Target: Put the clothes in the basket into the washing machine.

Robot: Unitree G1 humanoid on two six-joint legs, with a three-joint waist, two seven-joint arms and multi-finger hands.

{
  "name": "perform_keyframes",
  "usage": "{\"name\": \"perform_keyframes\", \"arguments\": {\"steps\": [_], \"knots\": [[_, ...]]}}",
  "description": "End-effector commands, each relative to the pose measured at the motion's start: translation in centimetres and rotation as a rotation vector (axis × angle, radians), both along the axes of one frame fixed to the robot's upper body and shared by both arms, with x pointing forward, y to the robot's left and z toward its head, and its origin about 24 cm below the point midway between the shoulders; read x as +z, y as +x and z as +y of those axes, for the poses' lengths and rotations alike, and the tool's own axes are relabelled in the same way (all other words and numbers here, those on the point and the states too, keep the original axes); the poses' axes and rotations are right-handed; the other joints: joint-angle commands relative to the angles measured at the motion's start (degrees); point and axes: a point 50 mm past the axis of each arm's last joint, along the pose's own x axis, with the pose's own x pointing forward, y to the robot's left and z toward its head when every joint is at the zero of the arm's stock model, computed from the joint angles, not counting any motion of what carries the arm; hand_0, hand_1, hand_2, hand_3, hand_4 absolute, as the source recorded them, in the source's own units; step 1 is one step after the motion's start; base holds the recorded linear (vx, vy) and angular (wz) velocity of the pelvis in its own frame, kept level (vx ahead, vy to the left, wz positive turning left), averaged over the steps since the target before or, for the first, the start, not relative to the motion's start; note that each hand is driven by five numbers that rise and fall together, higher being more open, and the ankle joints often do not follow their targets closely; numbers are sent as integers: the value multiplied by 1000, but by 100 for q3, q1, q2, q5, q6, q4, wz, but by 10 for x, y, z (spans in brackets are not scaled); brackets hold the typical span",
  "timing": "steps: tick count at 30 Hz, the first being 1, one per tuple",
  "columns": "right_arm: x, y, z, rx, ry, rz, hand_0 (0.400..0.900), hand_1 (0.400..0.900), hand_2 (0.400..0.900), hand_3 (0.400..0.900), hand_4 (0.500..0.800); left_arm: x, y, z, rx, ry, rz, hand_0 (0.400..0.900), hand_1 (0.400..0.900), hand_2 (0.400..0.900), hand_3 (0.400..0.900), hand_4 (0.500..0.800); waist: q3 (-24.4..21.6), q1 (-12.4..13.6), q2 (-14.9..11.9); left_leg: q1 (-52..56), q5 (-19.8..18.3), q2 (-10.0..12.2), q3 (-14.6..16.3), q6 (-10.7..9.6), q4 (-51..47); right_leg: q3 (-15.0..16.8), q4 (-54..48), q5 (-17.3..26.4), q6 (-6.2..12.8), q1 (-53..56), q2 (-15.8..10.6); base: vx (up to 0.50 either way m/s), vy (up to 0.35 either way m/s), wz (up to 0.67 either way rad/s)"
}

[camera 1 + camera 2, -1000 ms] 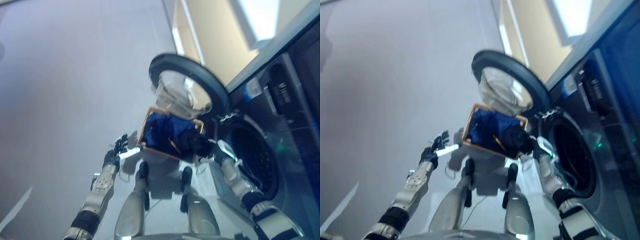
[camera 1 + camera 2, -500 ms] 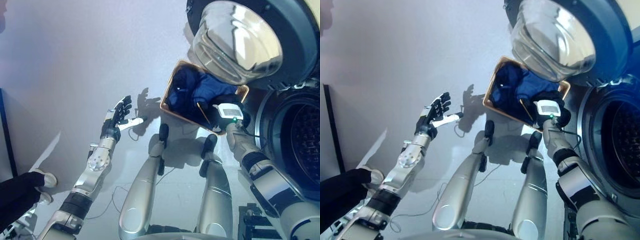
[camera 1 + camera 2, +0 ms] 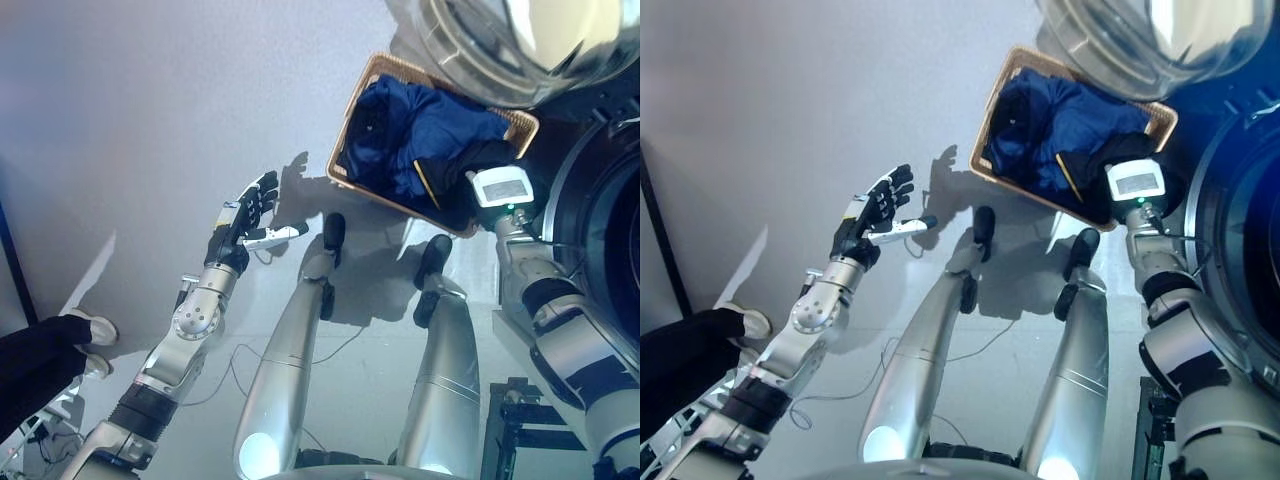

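My right hand (image 3: 478,205) is down in the basket (image 3: 357,100) among the blue clothes (image 3: 425,135) — fingers hidden, so I cannot tell its grip; the basket sits on the floor beside the washing machine (image 3: 610,230); my left hand (image 3: 240,222) hangs open — idle, clear.

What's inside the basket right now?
The basket holds blue clothes with a dark garment at its right end. The right robot hand reaches in, fingers hidden. Basket bottom is covered.
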Motion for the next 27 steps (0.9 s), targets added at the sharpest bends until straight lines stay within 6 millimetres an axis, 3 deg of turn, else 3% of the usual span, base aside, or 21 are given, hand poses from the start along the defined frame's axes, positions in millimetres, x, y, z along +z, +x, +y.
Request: {"name": "perform_keyframes", "arguments": {"steps": [1, 2, 8, 16, 17, 18, 19, 27], "knots": [[11, -21, -49, -149, -128, 17, 900, 900, 900, 900, 800, 22, -17, -6, -48, -62, -146, 900, 900, 900, 900, 800, -202, 51, 384, -305, -1566, 106, -200, -259, 1202, 175, -125, 168, 223, -260, -195, 0, 0, 0], [24, -17, -48, -143, -121, -35, 900, 900, 900, 900, 800, 22, -19, -7, -55, -52, -147, 900, 900, 900, 900, 800, -212, 76, 420, -483, -1584, 105, -195, -248, 1329, 203, 45, 116, 205, -452, -169, 0, 0, 0], [49, -11, -45, -112, -184, -89, 900, 900, 900, 900, 800, 25, -19, -11, -66, -57, -161, 900, 900, 900, 900, 800, -265, 141, 484, -850, -1583, 81, -222, -222, 1498, 275, 382, -10, 176, -900, -168, 6, -8, 3], [42, -20, -60, -176, -268, 10, 900, 900, 900, 900, 800, 33, -21, -9, -52, -59, -200, 900, 900, 900, 900, 800, -324, 164, 506, -1026, -1610, 4, -231, -203, 1598, 295, 620, -129, 144, -1133, -202, 11, -8, 6], [41, -20, -60, -177, -268, 10, 627, 627, 627, 627, 636, 33, -21, -9, -52, -59, -200, 900, 900, 900, 900, 800, -327, 164, 505, -1030, -1610, 3, -231, -203, 1600, 296, 623, -130, 144, -1137, -203, 6, -11, 4], [39, -23, -65, -192, -288, 40, 435, 435, 435, 435, 521, 34, -21, -8, -52, -58, -204, 900, 900, 900, 900, 800, -334, 169, 502, -1040, -1608, -9, -233, -204, 1597, 302, 618, -129, 143, -1147, -201, 0, 0, 0], [37, -25, -67, -202, -285, 48, 400, 400, 400, 400, 500, 34, -20, -8, -50, -58, -207, 900, 900, 900, 900, 800, -342, 169, 500, -1045, -1606, -16, -232, -202, 1593, 306, 625, -139, 140, -1151, -200, 0, 0, 0], [19, -35, -77, -261, -210, 85, 400, 400, 400, 400, 500, 37, -18, -7, -40, -45, -220, 900, 900, 900, 900, 800, -342, 124, 443, -1052, -1531, -13, -237, -194, 1444, 274, 450, -44, 161, -1133, -186, 0, 0, 0]]}}
